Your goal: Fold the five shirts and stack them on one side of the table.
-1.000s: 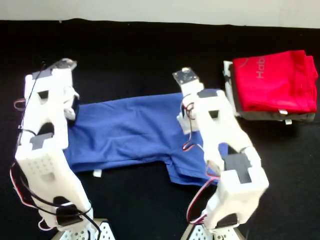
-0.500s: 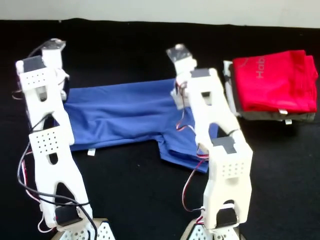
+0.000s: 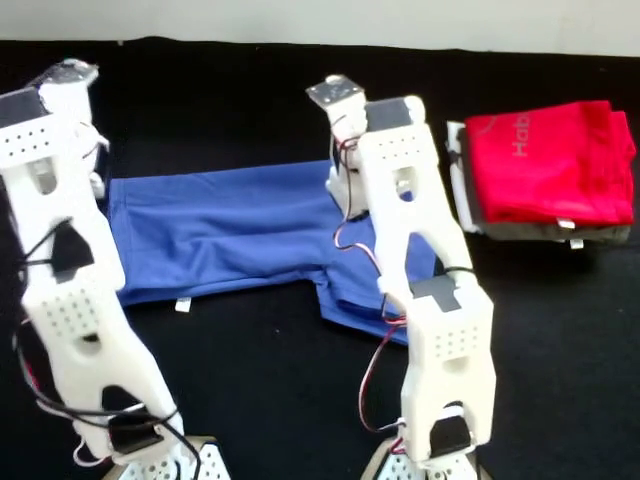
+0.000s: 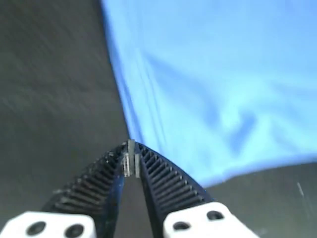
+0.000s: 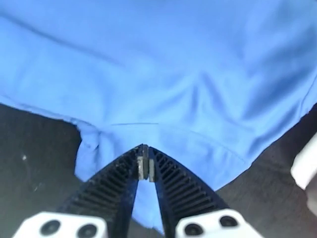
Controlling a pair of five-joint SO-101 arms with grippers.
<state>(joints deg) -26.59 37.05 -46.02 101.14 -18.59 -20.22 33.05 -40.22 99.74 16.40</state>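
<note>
Black desk point(image 3: 250, 100): wrinkled blue shirt point(image 3: 230, 235), long axis side to side; left end effector point(image 4: 130, 163) and right end effector point(image 5: 143, 166) pinched closed above its cloth.

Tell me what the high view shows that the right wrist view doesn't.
High view, not right wrist: a red shirt topping the folded stack at the right side of the table, plus the white left arm and right arm. Right wrist, not high: the right claw up close, its ridged black fingers shut above the blue shirt. Both: the blue shirt lying spread on the black table.
</note>
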